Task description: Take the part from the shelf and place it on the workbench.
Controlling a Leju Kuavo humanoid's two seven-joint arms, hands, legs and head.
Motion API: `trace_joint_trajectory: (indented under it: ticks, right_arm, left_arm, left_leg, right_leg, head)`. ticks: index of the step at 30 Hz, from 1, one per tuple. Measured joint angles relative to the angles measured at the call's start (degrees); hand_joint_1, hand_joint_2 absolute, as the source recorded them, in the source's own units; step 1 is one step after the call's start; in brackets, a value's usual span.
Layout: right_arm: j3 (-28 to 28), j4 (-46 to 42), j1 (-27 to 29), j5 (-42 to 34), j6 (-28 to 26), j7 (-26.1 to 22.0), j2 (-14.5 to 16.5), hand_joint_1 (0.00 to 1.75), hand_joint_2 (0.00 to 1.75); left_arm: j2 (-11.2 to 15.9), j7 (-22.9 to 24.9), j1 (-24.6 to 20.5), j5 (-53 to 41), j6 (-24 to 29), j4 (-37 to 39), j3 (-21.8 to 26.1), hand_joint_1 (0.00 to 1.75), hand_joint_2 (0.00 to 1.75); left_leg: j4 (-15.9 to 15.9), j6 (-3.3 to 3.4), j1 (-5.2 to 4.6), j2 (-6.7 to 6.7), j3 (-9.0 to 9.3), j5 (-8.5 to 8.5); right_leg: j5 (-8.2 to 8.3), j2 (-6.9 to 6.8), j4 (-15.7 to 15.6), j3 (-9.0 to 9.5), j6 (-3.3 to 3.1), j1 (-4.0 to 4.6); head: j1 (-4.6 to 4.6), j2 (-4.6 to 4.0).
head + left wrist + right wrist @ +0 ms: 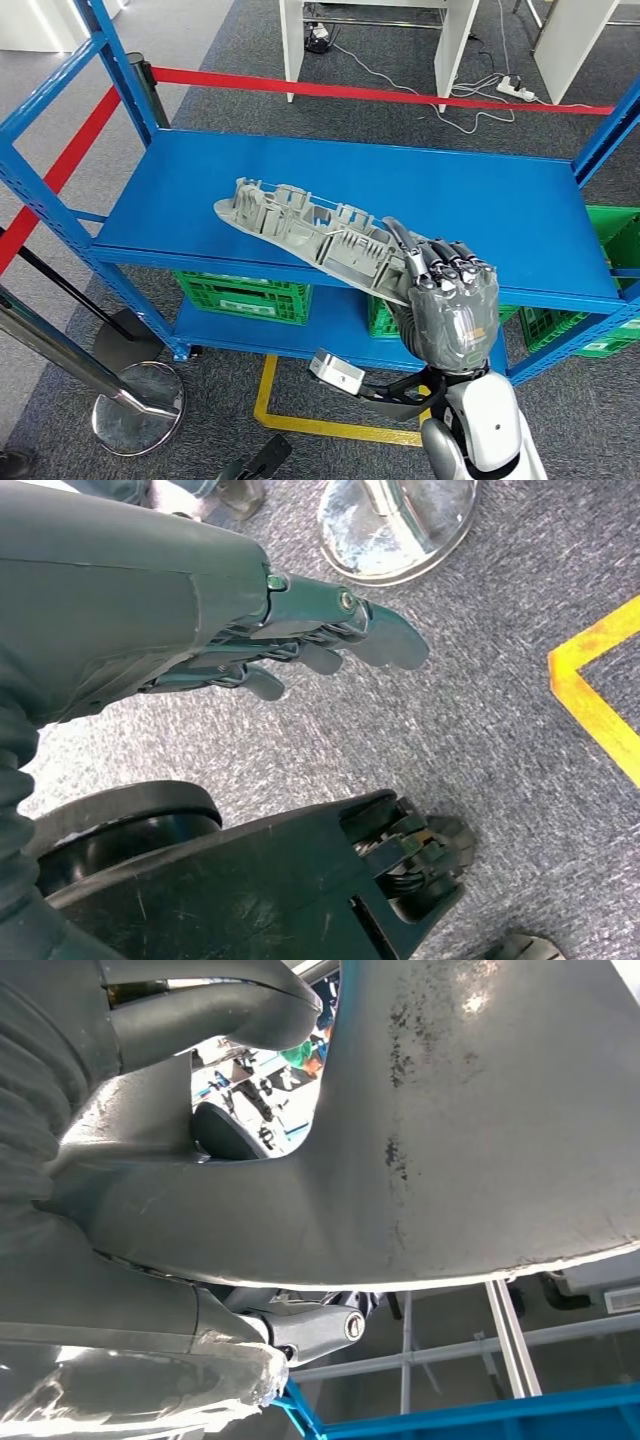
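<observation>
Flanking shelf [362, 190]: green crates [241, 295], stanchion [140, 405]

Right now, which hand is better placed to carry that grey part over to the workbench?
The right hand: it already grips one end of the grey part, which is over the blue shelf. The left hand hangs down by the floor, holding nothing.
</observation>
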Motion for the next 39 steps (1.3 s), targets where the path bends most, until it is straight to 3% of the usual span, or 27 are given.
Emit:
trace_joint_trajectory:
  ticks: [16,21,24,26,28,30,31,32,33,35,37,39]
  right_arm:
    - [-3.65,1.97,0.41,-10.53,1.58,-4.93,3.28,1.75,1.75]
    - [-5.41,3.01,0.28,-13.6,2.96,-6.17,4.84,1.75,1.75]
    - [-6.41,3.49,0.08,-14.68,3.58,-6.97,5.74,1.75,1.75]
    - [-6.99,3.68,-0.16,-14.97,3.71,-7.38,6.08,1.75,1.75]
    - [-7.45,3.92,-0.37,-15.12,3.78,-7.62,6.16,1.75,1.75]
    - [-7.87,4.28,-0.38,-15.24,3.95,-7.73,6.17,1.75,1.75]
    - [-8.03,4.46,-0.38,-15.3,4.06,-7.78,6.2,1.75,1.75]
    - [-8.13,4.61,-0.4,-15.34,4.16,-7.83,6.26,1.75,1.75]
    - [-8.19,4.69,-0.48,-15.39,4.24,-7.88,6.37,1.75,1.75]
    - [-8.28,4.83,-0.87,-15.53,4.34,-8.04,6.66,1.75,1.75]
    - [-8.48,4.97,-1.17,-15.74,4.41,-8.24,7.0,1.75,1.75]
    - [-8.76,5.05,-1.17,-15.84,4.48,-8.42,7.32,1.75,1.75]
  left_arm:
    - [0.44,0.68,-0.07,3.99,0.84,0.61,-1.76,0.0,1.75]
    - [0.74,0.9,-0.07,5.12,1.23,0.87,-2.48,0.0,1.75]
    - [0.77,0.92,-0.1,5.92,1.31,0.98,-2.85,0.0,1.75]
    - [0.71,0.93,-0.17,6.31,1.35,1.04,-3.17,0.0,1.75]
    - [0.67,0.93,-0.2,6.59,1.37,1.11,-3.5,0.0,1.75]
    - [0.67,0.93,-0.16,6.84,1.37,1.2,-3.74,0.0,1.75]
    - [0.68,0.93,-0.14,6.94,1.37,1.25,-3.84,0.0,1.75]
    - [0.68,0.93,-0.13,6.99,1.37,1.27,-3.93,0.0,1.75]
    - [0.68,0.93,-0.13,7.03,1.37,1.28,-4.02,0.0,1.75]
    - [0.71,0.92,-0.21,7.28,1.37,1.4,-4.22,0.0,1.75]
    - [0.74,0.91,-0.25,7.86,1.41,1.56,-4.6,0.0,1.75]
    - [0.78,0.91,-0.21,8.41,1.46,1.67,-5.09,0.0,1.75]
  left_leg:
    - [0.1,0.17,-0.31,-0.01,-0.02,-0.08]
    - [0.4,0.85,-0.7,-0.01,-0.16,-0.24]
    - [-0.33,1.73,-0.64,0.06,0.01,0.52]
    - [-1.21,2.33,-0.29,0.16,0.11,1.25]
    - [-1.33,2.5,-0.23,0.2,-0.16,1.51]
    - [-1.3,2.35,-0.19,0.21,-0.5,1.72]
    - [-1.26,2.21,-0.13,0.21,-0.67,1.84]
    - [-1.2,2.02,-0.01,0.2,-0.8,1.95]
    - [-1.09,1.75,0.09,0.17,-0.94,2.03]
    - [-0.79,0.97,0.06,0.07,-1.37,2.3]
    - [-0.6,0.08,-0.08,-0.01,-1.75,2.83]
    - [-0.47,-0.57,0.06,0.01,-2.03,3.0]
  right_leg:
    - [0.05,-0.01,-0.02,0.0,0.14,-0.38]
    - [0.13,-0.01,-0.11,0.02,0.7,-0.76]
    - [0.1,-0.01,-0.4,0.05,1.47,-0.92]
    - [-2.2,-0.02,2.09,-1.08,1.84,-0.9]
    - [-6.17,-0.03,8.91,-3.78,2.17,-0.94]
    - [-7.99,-0.05,14.39,-5.77,2.52,-1.03]
    - [-7.33,-0.07,14.37,-5.48,2.67,-1.1]
    - [-5.71,-0.1,12.03,-4.08,2.81,-1.22]
    - [-3.95,-0.13,8.14,-1.93,3.02,-1.38]
    - [-2.06,0.07,1.62,1.92,3.05,-1.37]
    - [-2.03,0.35,-0.01,2.8,2.44,-1.11]
    - [-1.64,0.3,0.14,2.15,1.32,-1.03]
  head:
    - [0.01,0.0]
    - [0.0,0.0]
    - [-0.01,0.0]
    - [0.09,0.0]
    - [0.12,0.0]
    - [0.08,0.0]
    - [0.1,0.0]
    - [0.08,0.0]
    - [0.11,0.0]
    - [0.18,0.0]
    - [0.25,0.0]
    - [0.25,0.0]
